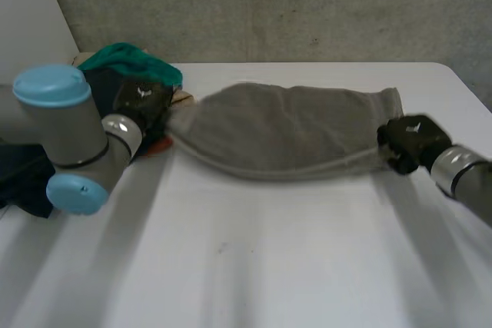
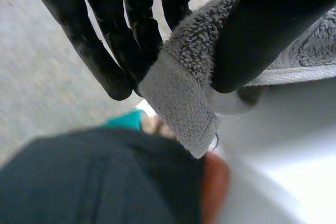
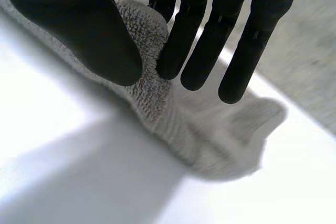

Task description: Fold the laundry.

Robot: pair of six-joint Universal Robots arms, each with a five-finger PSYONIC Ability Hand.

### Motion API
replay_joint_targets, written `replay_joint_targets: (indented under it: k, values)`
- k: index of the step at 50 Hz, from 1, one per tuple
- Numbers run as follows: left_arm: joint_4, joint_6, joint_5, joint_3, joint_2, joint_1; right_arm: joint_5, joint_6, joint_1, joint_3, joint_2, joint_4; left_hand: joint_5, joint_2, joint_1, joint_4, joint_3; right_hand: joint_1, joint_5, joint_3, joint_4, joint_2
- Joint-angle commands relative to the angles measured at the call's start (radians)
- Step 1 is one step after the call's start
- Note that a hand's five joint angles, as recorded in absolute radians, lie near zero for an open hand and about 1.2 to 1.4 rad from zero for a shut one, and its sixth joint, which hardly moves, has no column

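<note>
Two black hands hold one grey towel (image 1: 284, 132) by its opposite ends; it lies stretched crosswise over the far half of the white desk (image 1: 269, 266). Left hand (image 1: 142, 105): at the towel's left end, thumb and fingers pinching a hemmed corner, which juts out past the fingertips in the left wrist view. Right hand (image 1: 407, 144): at the towel's right end, thumb pressed toward the fingers with a fold of the terry edge nipped between them; beyond the fingertips the rest of that end lies crumpled on the desk. Between the hands the towel forms a long, puffed band. Pile of other laundry (image 1: 115, 74), just behind the left hand at the desk's far left corner: a teal garment (image 1: 127, 57) on top, a dark garment (image 2: 89, 182) below, a patch of orange-red cloth (image 2: 215, 182) beside it. Grey concrete wall (image 1: 269, 5) behind the desk.
</note>
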Motion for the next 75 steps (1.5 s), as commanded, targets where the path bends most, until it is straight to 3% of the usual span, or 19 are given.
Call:
replay_joint_targets:
  k: [1,3,10,19,25,33,37,38,39,47,52,53,57,60,64,69,75]
  values:
    - [-0.009,0.015,0.002,-0.031,0.015,0.023,-0.003,-0.088,-0.003,-0.036,0.045,0.051,0.251,0.199,0.251,0.200,0.206,-0.564,-0.606,-0.609,-0.615,-0.597]
    - [-0.016,0.012,0.002,-0.037,0.027,0.023,-0.003,-0.107,-0.006,-0.066,0.041,0.091,0.251,0.199,0.251,0.200,0.206,-0.738,-0.780,-0.783,-0.789,-0.771]
    - [-0.028,0.007,0.004,-0.060,0.065,0.020,-0.022,-0.176,-0.046,-0.186,0.033,0.221,0.251,0.199,0.251,0.200,0.206,-0.744,-0.786,-0.790,-0.796,-0.778]
    - [-0.028,0.007,0.011,-0.097,0.101,0.014,-0.118,-0.433,-0.092,-0.427,0.126,0.462,0.251,0.199,0.251,0.200,0.206,-0.586,-0.628,-0.631,-0.637,-0.619]
    - [-0.028,0.007,0.015,-0.101,0.099,0.008,-0.126,-0.542,-0.084,-0.556,0.237,0.515,0.251,0.199,0.251,0.200,0.206,-0.559,-0.602,-0.605,-0.611,-0.593]
    - [-0.028,0.007,0.015,-0.105,0.099,0.008,-0.098,-0.539,-0.077,-0.651,0.337,0.518,0.251,0.199,0.251,0.200,0.206,-0.266,-0.308,-0.312,-0.318,-0.300]
    - [-0.028,0.007,0.013,-0.105,0.099,0.012,-0.098,-0.527,-0.083,-0.652,0.360,0.499,0.251,0.199,0.251,0.200,0.206,0.006,-0.036,-0.039,-0.045,-0.027]
    - [-0.030,0.007,0.013,-0.105,0.101,0.014,-0.100,-0.522,-0.089,-0.651,0.363,0.490,0.251,0.199,0.251,0.200,0.206,0.214,0.172,0.168,0.162,0.180]
    - [-0.030,0.007,0.012,-0.105,0.102,0.014,-0.101,-0.518,-0.092,-0.648,0.363,0.490,0.251,0.199,0.251,0.200,0.206,0.254,0.212,0.208,0.203,0.220]
    - [-0.113,0.047,-0.002,-0.132,0.144,0.003,-0.089,-0.470,-0.144,-0.524,0.233,0.579,0.251,0.199,0.251,0.200,0.206,0.254,0.212,0.209,0.203,0.221]
    - [-0.293,0.142,-0.036,-0.187,0.203,-0.018,0.042,-0.570,-0.181,-0.340,0.098,0.810,0.251,0.199,0.251,0.200,0.206,0.254,0.212,0.209,0.203,0.221]
    - [-0.383,0.190,-0.059,-0.212,0.219,-0.030,0.125,-0.622,-0.195,-0.276,0.058,0.905,0.251,0.199,0.251,0.200,0.206,0.254,0.212,0.209,0.203,0.221]
    - [-0.577,0.314,-0.111,-0.253,0.226,-0.057,0.308,-0.746,-0.227,-0.159,-0.016,1.042,0.251,0.199,0.251,0.200,0.206,0.254,0.212,0.209,0.203,0.221]
    - [-0.625,0.363,-0.122,-0.258,0.225,-0.063,0.301,-0.759,-0.222,-0.139,-0.018,0.975,0.251,0.199,0.251,0.200,0.206,0.254,0.212,0.209,0.203,0.221]
    - [-0.570,0.368,-0.114,-0.211,0.202,-0.073,0.247,-0.702,-0.201,-0.143,-0.018,0.852,0.251,0.199,0.251,0.200,0.206,0.254,0.212,0.209,0.203,0.221]
    - [-0.474,0.333,-0.123,-0.025,0.133,-0.098,0.175,-0.558,-0.157,-0.235,-0.004,0.725,0.251,0.199,0.251,0.200,0.206,0.254,0.212,0.209,0.203,0.221]
    - [-0.336,0.264,-0.133,0.291,0.065,-0.098,0.169,-0.355,-0.112,-0.470,0.007,0.509,0.251,0.199,0.251,0.200,0.206,0.254,0.212,0.209,0.203,0.221]
